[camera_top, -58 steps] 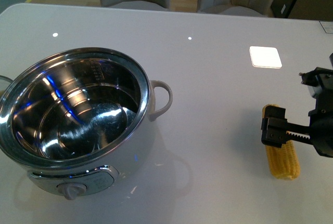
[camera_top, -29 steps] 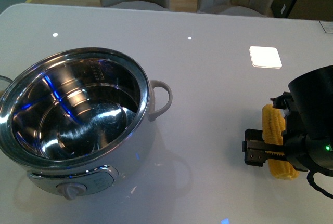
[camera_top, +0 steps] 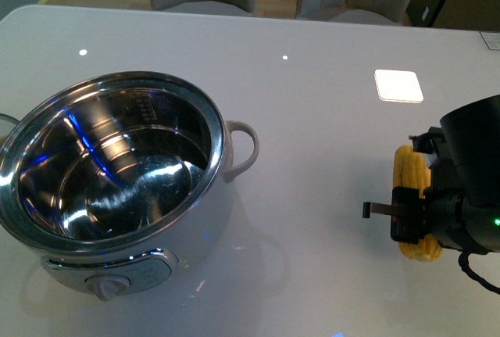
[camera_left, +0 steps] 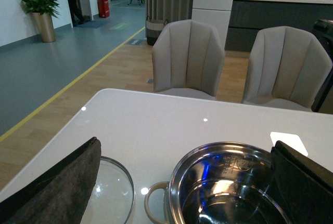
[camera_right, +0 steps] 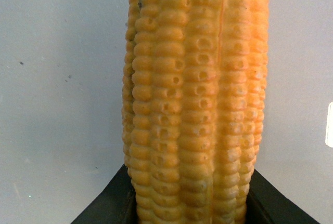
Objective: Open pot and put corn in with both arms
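Observation:
The pot (camera_top: 218, 140) stands open at the table's left, its steel inside bare. The yellow corn (camera_top: 410, 171) lies lengthwise at the right, and my right gripper (camera_top: 414, 216) is shut on its middle from above. In the right wrist view the corn (camera_right: 195, 104) fills the frame, with a black finger (camera_right: 112, 203) pressed on either side. My left gripper (camera_left: 186, 146) is open above the near side of the pot (camera_left: 229, 150), fingers (camera_left: 57, 187) spread wide. It is outside the front view.
A glass lid (camera_left: 112, 193) lies flat on the table beside the pot's loop handle (camera_left: 156, 206). Two grey chairs (camera_left: 188, 57) stand behind the far table edge. A bright light patch (camera_top: 398, 85) shines on the white table top (camera_top: 312, 118).
My right arm has swung in over the corn and its jaws have closed on the cob, which has shifted slightly toward the far table edge. The pot has not moved.

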